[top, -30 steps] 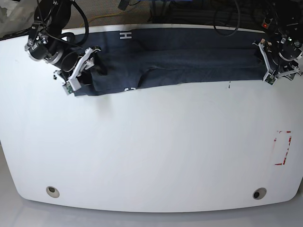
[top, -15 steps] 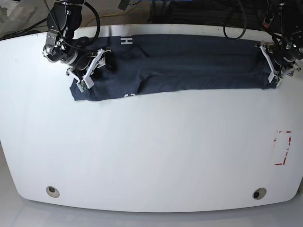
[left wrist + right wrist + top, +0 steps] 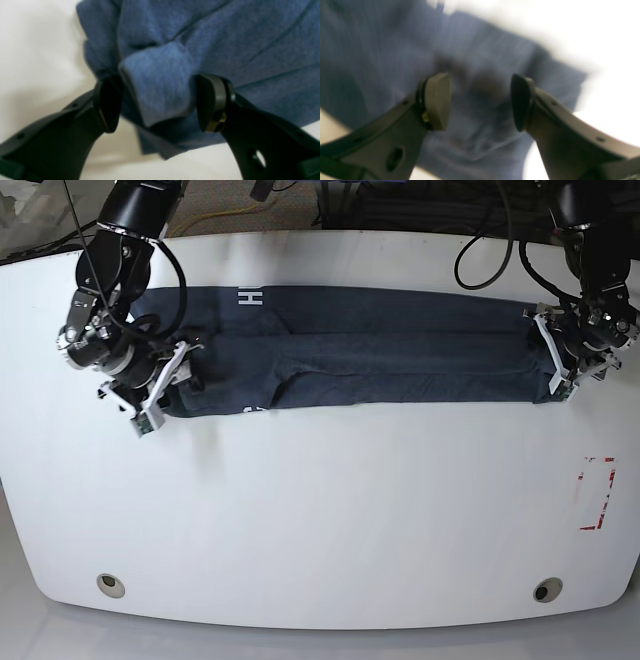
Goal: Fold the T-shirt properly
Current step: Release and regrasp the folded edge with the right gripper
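At the base view's left, the right claw [image 3: 475,102] stood wide open above that end of the T-shirt [image 3: 400,350], its fingers well parted and nothing gripped between them. The cloth under it was rumpled, and blurred in the wrist view; its placing there suggested either a grip about to be taken or one let go, and I cannot tell which.

Between the arms the T-shirt lay as a long, narrow strip across the far part of the bench [image 3: 320,520], some white lettering [image 3: 250,298] showing near its left end. The strip looked partly folded, its near edge slightly wavy, so smoothing or another fold probably remained.

At the right, the left claw [image 3: 160,103] was also spread, a raised pucker of cloth standing between its fingers, near or against one of them but not visibly squeezed. Working at opposite ends probably served to keep the strip straight and taut; closing on that pucker could crease the corner or catch only some layers.
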